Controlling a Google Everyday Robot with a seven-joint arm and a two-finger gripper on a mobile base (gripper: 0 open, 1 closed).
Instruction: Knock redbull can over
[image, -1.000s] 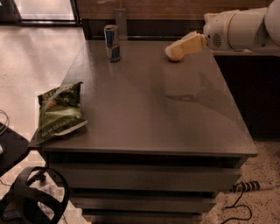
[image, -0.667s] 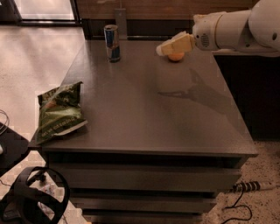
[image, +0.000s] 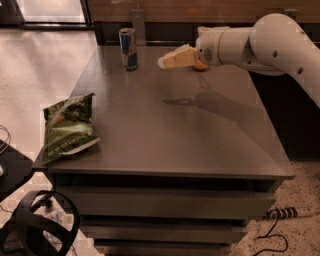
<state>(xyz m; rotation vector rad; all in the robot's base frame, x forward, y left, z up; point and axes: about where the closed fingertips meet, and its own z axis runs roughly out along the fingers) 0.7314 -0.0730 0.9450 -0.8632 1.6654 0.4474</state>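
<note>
The grey tabletop (image: 165, 135) carries everything. The white arm (image: 270, 40) reaches in from the right above its far half and throws a shadow on the surface. A green chip bag (image: 67, 127) lies at the near left edge.

The gripper (image: 163, 62) hangs over the far middle of the tabletop. Its cream fingers (image: 179, 57) are wide open but overlap in this view into one wedge with no gap showing, they grip nothing, and their tips point left. The redbull can (image: 128, 49) stands upright near the far left corner, to the left of the fingertips and not touching them, with a strip of bare tabletop showing between.

A second ago the fingertips were well to the right of the can. The arm has since swung left, so they are now near it, while the can and the bag lie where they did.

The can is slim and tall, blue and silver with a silver top. An orange fruit (image: 201, 66) peeks out behind the gripper.
</note>
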